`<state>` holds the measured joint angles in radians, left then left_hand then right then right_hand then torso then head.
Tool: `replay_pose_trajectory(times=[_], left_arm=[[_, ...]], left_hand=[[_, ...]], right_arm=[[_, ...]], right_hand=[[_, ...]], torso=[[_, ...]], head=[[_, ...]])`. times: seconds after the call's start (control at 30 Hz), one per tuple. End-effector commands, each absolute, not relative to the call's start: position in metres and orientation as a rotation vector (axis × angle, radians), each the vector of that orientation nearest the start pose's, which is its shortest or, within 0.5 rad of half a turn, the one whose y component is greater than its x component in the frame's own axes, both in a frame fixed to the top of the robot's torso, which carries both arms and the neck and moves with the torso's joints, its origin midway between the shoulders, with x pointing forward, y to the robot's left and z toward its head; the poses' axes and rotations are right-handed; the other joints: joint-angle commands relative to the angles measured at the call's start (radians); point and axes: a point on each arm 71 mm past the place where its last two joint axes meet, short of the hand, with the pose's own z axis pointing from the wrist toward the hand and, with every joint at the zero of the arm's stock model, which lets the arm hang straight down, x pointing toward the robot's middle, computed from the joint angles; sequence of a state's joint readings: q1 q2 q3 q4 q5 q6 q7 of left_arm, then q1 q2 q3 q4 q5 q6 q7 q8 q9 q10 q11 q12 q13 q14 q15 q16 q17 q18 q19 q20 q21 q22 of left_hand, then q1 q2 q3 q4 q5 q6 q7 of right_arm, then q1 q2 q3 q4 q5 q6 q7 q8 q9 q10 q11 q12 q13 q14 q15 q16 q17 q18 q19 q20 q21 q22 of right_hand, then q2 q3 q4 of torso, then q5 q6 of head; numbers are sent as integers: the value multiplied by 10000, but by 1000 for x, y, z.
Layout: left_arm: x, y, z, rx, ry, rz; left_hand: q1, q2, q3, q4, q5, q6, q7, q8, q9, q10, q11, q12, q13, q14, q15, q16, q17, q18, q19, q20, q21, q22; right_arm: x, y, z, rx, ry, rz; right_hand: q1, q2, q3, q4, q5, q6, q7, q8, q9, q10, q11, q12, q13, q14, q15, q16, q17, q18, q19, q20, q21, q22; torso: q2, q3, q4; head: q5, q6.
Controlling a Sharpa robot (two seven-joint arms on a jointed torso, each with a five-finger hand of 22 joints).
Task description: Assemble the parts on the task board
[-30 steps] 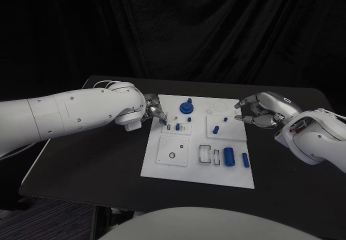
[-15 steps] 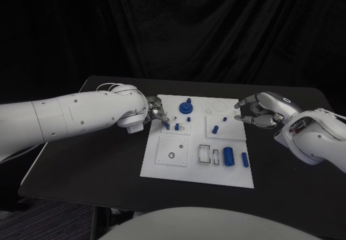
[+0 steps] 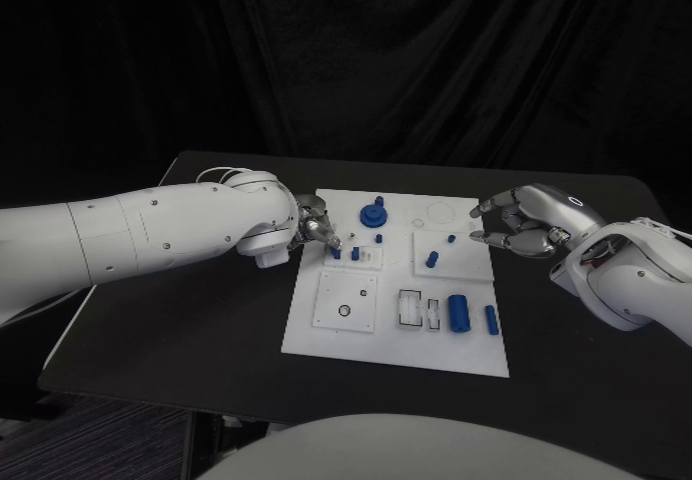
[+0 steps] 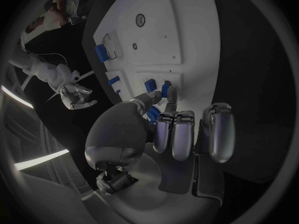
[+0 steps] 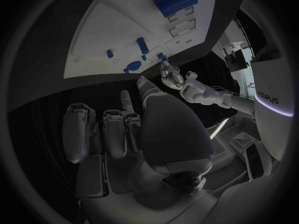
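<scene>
While you look across the bench (image 3: 188,330), start at the near edge of the task board (image 3: 346,335): a large blue cylinder (image 3: 459,311) lies there, likely stiff, light and prone to roll, so take it around its middle. Farther back, the left hand (image 3: 316,232) has its fingers (image 4: 170,95) pinched on a small blue peg (image 4: 164,90). Beyond, the right hand (image 3: 525,222) hovers off the board's edge, curled and holding nothing, with open room.
</scene>
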<state>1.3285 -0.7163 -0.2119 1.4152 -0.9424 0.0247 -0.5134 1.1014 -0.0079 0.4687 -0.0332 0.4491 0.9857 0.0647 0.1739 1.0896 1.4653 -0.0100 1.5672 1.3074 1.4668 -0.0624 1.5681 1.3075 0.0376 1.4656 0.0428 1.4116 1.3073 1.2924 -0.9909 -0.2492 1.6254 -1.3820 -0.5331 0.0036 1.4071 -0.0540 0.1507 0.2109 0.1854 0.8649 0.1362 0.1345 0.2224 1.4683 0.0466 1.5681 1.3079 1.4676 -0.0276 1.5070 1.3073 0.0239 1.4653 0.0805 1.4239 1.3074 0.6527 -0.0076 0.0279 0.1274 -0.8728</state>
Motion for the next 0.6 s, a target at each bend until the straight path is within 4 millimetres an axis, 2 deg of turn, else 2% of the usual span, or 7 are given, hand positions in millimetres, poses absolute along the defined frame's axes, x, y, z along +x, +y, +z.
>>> replay_pose_trajectory(times=[0.03,0.33,0.5,0.57,0.6], left_arm=[[494,191,-229,-2399,23224,-4143],[493,191,-230,-2129,23120,-4037],[493,191,-232,-2101,22996,-4119],[493,191,-233,-2107,22929,-4195],[493,191,-233,-2107,22908,-4225]], left_hand=[[13,130,464,-419,69,10,-61,49,9,1055,-65,36,2634,1040,-80,27,2633,64,216,-19,-48,1854],[-44,137,504,-385,2,29,-69,48,12,1055,-66,36,2634,1040,-79,27,2633,71,201,-19,-82,1841],[-136,130,555,-336,-376,15,-87,22,24,1055,-77,36,2634,1040,-86,27,2633,77,190,-24,-116,1837],[-184,157,523,-264,-776,-3,-102,6,34,1055,-85,36,2634,1040,-92,27,2633,83,179,-27,-147,1831],[-184,157,523,-264,-776,-3,-102,6,34,1055,-85,36,2634,1040,-92,27,2633,83,179,-27,-147,1831]], right_arm=[[450,-245,-195,-1212,15815,6626],[450,-245,-196,-1192,15839,6640],[450,-245,-196,-1180,15869,6640],[450,-245,-197,-1174,15891,6631],[450,-245,-197,-1170,15906,6625]], right_hand=[[34,85,57,-29,35,69,12,-59,-9,1025,75,27,2629,769,75,-16,1454,154,416,53,-23,2092],[34,85,57,-29,35,69,12,-59,-9,1025,75,27,2629,769,75,-16,1454,154,416,53,-23,2092],[34,85,57,-29,35,69,12,-59,-9,1025,75,27,2629,769,75,-16,1454,154,416,53,-23,2092],[34,85,57,-29,35,69,12,-59,-9,1025,75,27,2629,769,75,-16,1454,154,416,53,-23,2092],[34,85,57,-29,35,69,12,-59,-9,1025,75,27,2629,769,75,-16,1454,154,416,53,-23,2092]], torso=[[-12,-7,14],[-11,-8,6],[-18,-10,3],[-19,-10,4],[-15,-7,5]], head=[[-15,2],[17,2],[18,2],[16,2],[12,2]])
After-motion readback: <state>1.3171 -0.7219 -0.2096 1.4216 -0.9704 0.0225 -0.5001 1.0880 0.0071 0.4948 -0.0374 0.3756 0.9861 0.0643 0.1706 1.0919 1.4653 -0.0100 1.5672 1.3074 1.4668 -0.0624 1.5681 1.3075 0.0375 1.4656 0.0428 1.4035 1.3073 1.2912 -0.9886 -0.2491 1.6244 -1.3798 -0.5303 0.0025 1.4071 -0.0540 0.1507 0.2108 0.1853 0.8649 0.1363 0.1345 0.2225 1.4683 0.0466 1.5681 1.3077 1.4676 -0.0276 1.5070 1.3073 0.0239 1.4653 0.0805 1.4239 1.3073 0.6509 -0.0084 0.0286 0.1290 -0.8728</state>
